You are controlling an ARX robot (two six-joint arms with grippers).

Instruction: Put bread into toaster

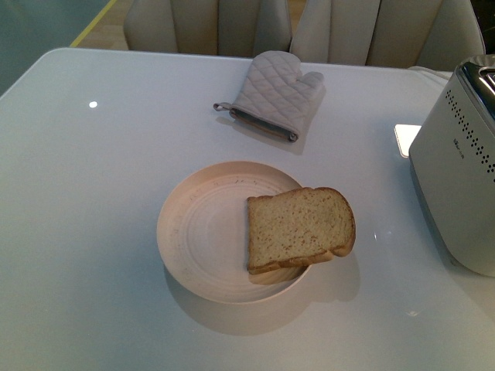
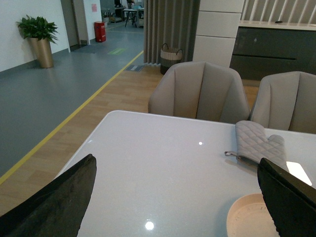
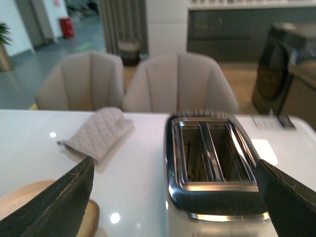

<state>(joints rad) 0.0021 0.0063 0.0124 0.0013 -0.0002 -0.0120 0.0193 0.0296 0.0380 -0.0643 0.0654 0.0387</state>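
Note:
A slice of tan bread with a brown crust lies on the right side of a cream plate, overhanging its rim. The off-white toaster stands at the table's right edge. In the right wrist view its chrome top shows two empty slots. My right gripper is open, above and just short of the toaster, with a sliver of the bread by one finger. My left gripper is open over bare table, with the plate's rim near one fingertip. Neither gripper shows in the front view.
A grey quilted oven mitt lies on the white table beyond the plate. Two beige chairs stand at the far edge. A bright light patch lies beside the toaster.

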